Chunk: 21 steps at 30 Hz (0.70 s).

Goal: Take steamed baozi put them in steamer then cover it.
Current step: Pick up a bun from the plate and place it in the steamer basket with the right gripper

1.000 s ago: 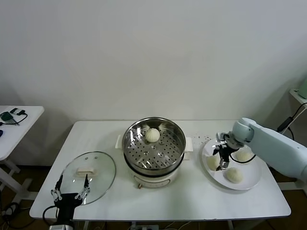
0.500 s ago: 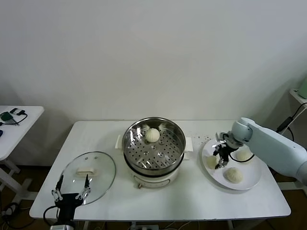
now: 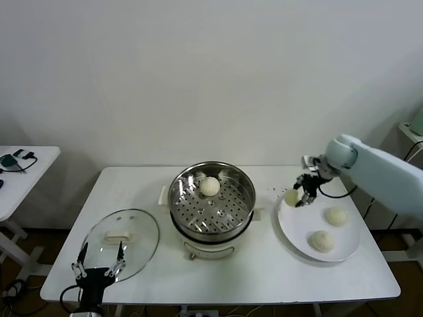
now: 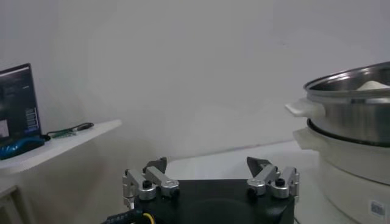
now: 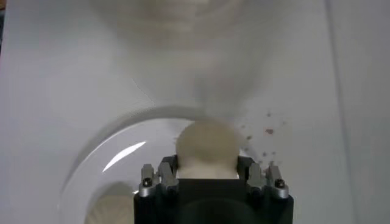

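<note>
Scanning from my left, I see the left gripper point(image 3: 98, 259) parked well above the bench's point(image 3: 152, 281) front edge, its fingers point(image 4: 154, 175) spread wide and holding nothing. Just beyond it the cover point(image 3: 123, 244) lies flat on the bench. At centre sits the steamer point(image 3: 212, 206), uncovered, with one baozi point(image 3: 210, 186) on its perforated floor near the back. Further right, the right gripper point(image 3: 301, 195) hangs above the plate's point(image 3: 295, 236) far-left rim, fingers point(image 5: 167, 174) clamped on a second baozi point(image 3: 291, 197) lifted clear. Two more buns point(image 3: 336, 216) rest on the plate.
</note>
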Tool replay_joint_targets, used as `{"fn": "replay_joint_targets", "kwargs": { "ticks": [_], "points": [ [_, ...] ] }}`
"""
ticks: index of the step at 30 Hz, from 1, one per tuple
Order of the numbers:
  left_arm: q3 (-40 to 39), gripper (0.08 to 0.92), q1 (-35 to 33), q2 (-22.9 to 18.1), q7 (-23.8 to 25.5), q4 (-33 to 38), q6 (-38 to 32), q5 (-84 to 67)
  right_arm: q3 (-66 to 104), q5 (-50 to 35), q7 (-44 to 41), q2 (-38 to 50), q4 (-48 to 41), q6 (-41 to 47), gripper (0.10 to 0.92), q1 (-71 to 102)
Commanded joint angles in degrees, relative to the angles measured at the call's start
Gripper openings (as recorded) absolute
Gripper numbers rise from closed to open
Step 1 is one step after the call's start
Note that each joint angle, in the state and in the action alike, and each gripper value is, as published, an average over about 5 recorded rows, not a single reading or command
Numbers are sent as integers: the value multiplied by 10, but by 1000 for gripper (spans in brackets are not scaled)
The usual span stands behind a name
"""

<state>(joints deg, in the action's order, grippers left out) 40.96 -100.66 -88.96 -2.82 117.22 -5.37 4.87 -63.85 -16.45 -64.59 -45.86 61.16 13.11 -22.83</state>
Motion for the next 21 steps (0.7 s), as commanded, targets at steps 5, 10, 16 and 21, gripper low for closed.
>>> {"fn": "replay_joint_targets", "kwargs": {
  "ticks": [5,10,16,21],
  "points": [
    [-7,823,-6,1,1,12,0,-1,-145,-219,26,-127,51,60,628,-228],
    [-11,823,-13,1,1,19,-4,-5,-159,-271,57,-197,78,97,628,-227],
    [-10,823,-17,3,2,26,-8,-9,-189,-304,92,-267,98,121,628,-214],
    [-7,823,-22,8,1,28,-11,-16,-203,-298,111,-301,97,136,628,-192]
  ]
}}
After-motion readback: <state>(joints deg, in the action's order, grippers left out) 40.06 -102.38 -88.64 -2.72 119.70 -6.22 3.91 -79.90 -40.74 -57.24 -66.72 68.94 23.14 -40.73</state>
